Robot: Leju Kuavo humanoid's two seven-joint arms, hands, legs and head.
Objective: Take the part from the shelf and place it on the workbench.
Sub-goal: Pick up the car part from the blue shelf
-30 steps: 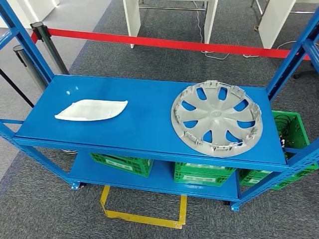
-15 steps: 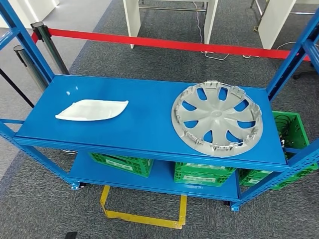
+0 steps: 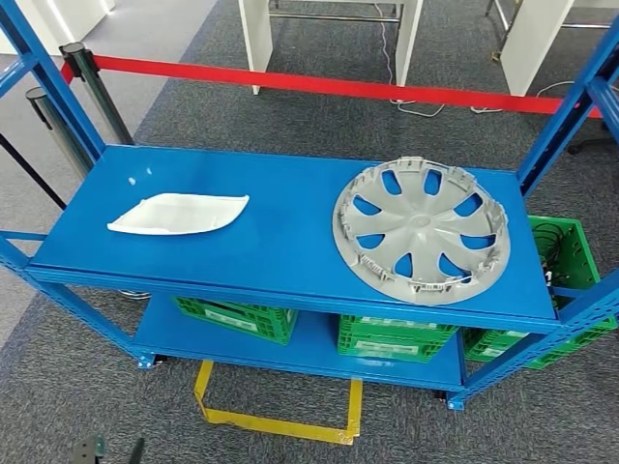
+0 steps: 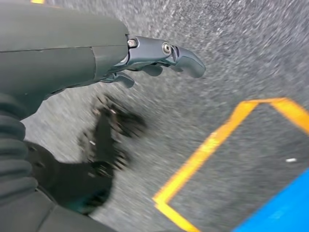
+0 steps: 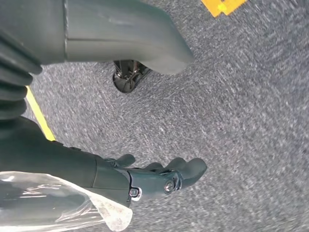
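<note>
A white, flat, leaf-shaped part (image 3: 179, 214) lies on the left of the blue shelf's top deck (image 3: 292, 227). A grey wheel cover (image 3: 421, 229) lies face down on the right of the same deck. The tip of my left hand (image 3: 89, 450) shows at the picture's bottom edge, below and in front of the shelf's left end. In the left wrist view my left hand (image 4: 156, 58) hangs over the grey carpet with fingers stretched out, holding nothing. My right hand (image 5: 160, 176) also hangs over carpet, fingers apart and holding nothing.
Green crates (image 3: 237, 319) stand on the lower deck, and another green crate (image 3: 566, 256) sits past the shelf's right end. A yellow tape square (image 3: 278, 420) marks the floor in front. Blue uprights (image 3: 562, 121) flank the deck. A red barrier tape (image 3: 329, 85) and white table legs (image 3: 255, 34) lie behind.
The shelf and both parts have not moved. Dark parts of my left hand have risen further into the bottom left edge of the head view.
</note>
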